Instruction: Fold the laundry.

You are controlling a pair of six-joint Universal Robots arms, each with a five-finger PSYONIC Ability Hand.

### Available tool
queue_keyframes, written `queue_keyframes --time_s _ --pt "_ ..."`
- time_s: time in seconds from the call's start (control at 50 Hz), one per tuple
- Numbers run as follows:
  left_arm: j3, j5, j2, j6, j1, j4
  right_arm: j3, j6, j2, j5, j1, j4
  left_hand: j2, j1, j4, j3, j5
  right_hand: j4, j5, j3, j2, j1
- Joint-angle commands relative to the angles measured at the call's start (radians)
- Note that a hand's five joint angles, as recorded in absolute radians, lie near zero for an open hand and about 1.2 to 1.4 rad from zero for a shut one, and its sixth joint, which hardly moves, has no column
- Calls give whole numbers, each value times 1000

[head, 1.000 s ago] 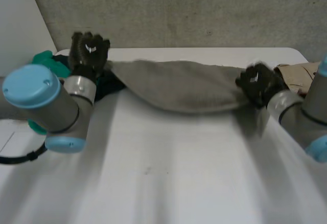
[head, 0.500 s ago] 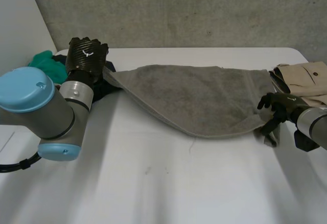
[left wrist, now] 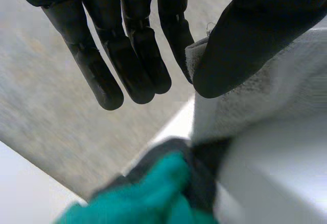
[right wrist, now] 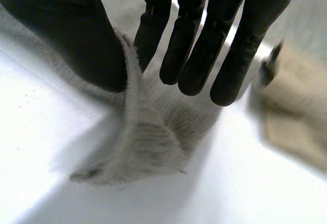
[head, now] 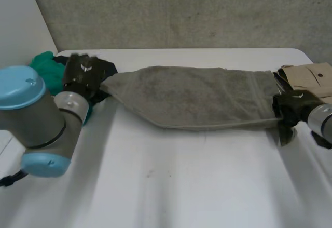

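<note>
A grey towel [head: 197, 97] lies stretched across the upper middle of the head view, running as a long band on the white table [head: 166, 186] from one hand to the other. Its lower edge sags in a shallow curve toward the camera.

The left hand [head: 83, 75] is at the upper left of the head view, at the towel's left end. In the left wrist view its thumb [left wrist: 240, 45] presses a corner of the towel [left wrist: 265, 91] against the nearest finger, so the hand pinches that corner; the other fingers [left wrist: 127, 55] are straight and apart from the cloth. Just beside that corner lie a green cloth [head: 44, 64] and a dark cloth [head: 106, 69], bunched together at the table's far left.

The right hand [head: 294, 106] is at the right edge of the head view, at the towel's right end. In the right wrist view its thumb [right wrist: 76, 35] and first finger clamp a raised fold of the towel's edge between them, and the towel hangs to the table below the fingertips. A beige garment [head: 311, 80] lies just behind the right hand, in the upper right of the head view.
</note>
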Motion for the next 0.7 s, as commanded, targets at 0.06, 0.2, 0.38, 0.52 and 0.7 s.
queue_keyframes --time_s 0.06,0.2,0.38,0.52,0.7 --pt "-219 4 206 106 12 -380 141 -546 -222 26 -62 275 200 270 197 204 227 208 233 214 217 401" --pt "-372 1 289 266 -2 -497 207 -709 -254 104 -78 467 200 270 197 204 227 208 233 214 217 401" --pt "-321 3 257 267 -17 -481 203 -715 -228 138 -65 443 200 270 197 204 227 208 233 214 217 401" --pt "-117 -5 67 222 -46 -281 77 -676 -128 158 -36 209 200 270 197 204 227 208 233 214 217 401" --pt "245 -83 -272 201 -50 -67 -166 -672 121 209 62 -116 200 270 197 204 227 208 233 214 217 401"
